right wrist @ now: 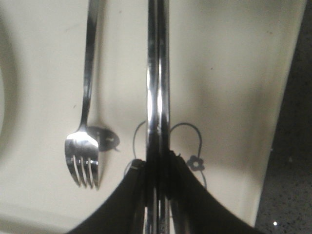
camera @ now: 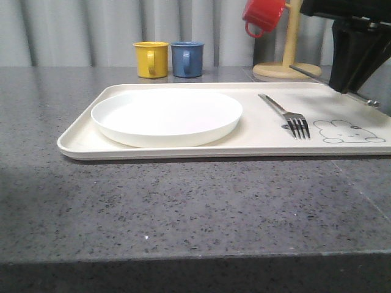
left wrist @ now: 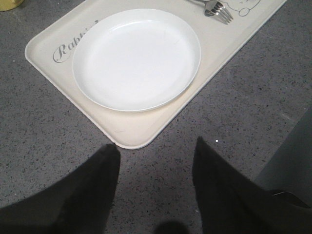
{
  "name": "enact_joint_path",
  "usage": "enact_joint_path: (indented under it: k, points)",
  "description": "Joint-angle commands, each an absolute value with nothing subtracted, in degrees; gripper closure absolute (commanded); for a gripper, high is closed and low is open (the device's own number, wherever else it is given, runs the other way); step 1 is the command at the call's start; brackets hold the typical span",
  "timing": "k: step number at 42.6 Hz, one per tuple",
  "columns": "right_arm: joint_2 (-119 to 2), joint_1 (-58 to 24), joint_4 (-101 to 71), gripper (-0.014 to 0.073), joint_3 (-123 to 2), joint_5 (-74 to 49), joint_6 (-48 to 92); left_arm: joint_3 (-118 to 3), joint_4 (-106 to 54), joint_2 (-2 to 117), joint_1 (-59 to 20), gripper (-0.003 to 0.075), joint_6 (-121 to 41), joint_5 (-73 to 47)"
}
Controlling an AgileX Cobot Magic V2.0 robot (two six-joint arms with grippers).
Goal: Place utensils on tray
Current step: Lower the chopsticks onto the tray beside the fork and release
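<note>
Nearest you on the grey speckled bench (camera: 183, 207) lies the cream tray (camera: 79, 143), low-rimmed and round-cornered. On its left half sits the round white plate (camera: 166, 116); to the right lies 1 shiny fork (camera: 287, 115), tines toward you, beside a rabbit drawing (camera: 345, 131). Your right pincer (right wrist: 157, 168) is clenched on a pair of slim silver chopsticks (right wrist: 158, 83) above the tray's right end. Your left pincer (left wrist: 156, 156) hangs released over bare bench. Beyond stand 2 mugs, yellow (camera: 151, 59) and blue (camera: 187, 58), and a red mug (camera: 263, 16) on a wooden stand (camera: 288, 61).
</note>
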State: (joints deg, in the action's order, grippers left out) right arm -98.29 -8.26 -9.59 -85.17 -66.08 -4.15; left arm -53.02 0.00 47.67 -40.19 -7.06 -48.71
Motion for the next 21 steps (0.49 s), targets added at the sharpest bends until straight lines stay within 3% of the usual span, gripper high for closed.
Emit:
enact_joint_path:
  k: [1, 12, 21]
  points:
    - [-97.13, -8.18, -10.25, 0.0554, -87.02, -63.03, -8.54, -54.59, 0.00, 47.49, -40.67, 0.0375, -6.62, -44.57]
    - [-100.65, -8.18, -12.53, 0.0517, -87.02, -62.59, -10.05, -54.59, 0.00, 47.49, -40.67, 0.0375, -6.62, -44.57]
    - [-100.81, -8.18, -12.09, 0.0294, -87.02, -62.79, -9.42, -54.59, 0.00, 47.49, -40.67, 0.0375, -6.62, -44.57]
